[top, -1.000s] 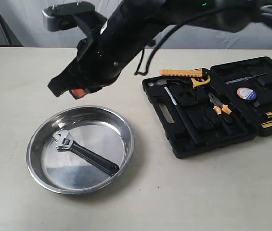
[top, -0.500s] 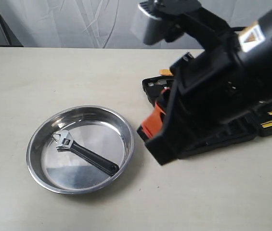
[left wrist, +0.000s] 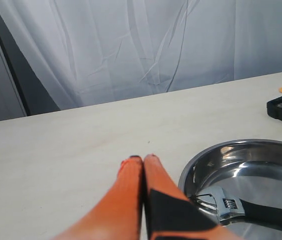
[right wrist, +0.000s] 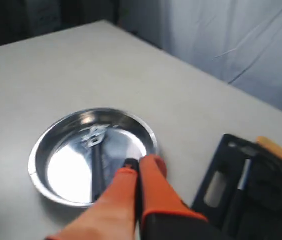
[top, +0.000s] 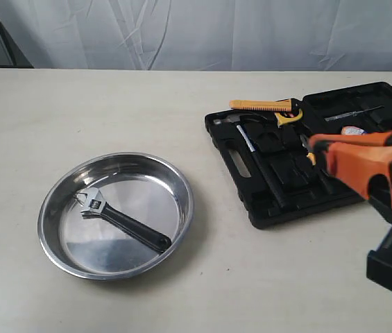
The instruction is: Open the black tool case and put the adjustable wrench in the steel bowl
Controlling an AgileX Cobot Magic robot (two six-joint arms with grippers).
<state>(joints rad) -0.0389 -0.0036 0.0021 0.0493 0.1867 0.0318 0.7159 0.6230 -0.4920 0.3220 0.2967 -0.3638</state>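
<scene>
The left tool (left wrist: 143, 159) has its two orange fingers pressed together, with nothing between them. It hangs well above the pale tabletop (top: 78, 111), short of the steel bowl (top: 150, 187); the exterior view does not show this tool.

The bowl sits on the left half of the tabletop, nearer the front edge than the back edge. The adjustable wrench (top: 123, 220) lies flat inside it, with the silver head toward the bowl's left rim and the black handle running right and forward until its end meets the inner wall. The head carries small markings, too fine to read.

The black tool case (top: 293, 198) lies open and flat on the right half of the tabletop, well apart from the bowl. In its recesses are a long black-handled hammer (top: 261, 163) and a yellow-orange knife (top: 265, 105) near its back edge. A round disc (top: 354, 130) has a blue and white label that cannot be read.

The right tool (top: 312, 143) hovers over the case toward the right edge, hiding some of the recesses. Its orange fingers (right wrist: 153, 172) are closed against each other and grip nothing.
</scene>
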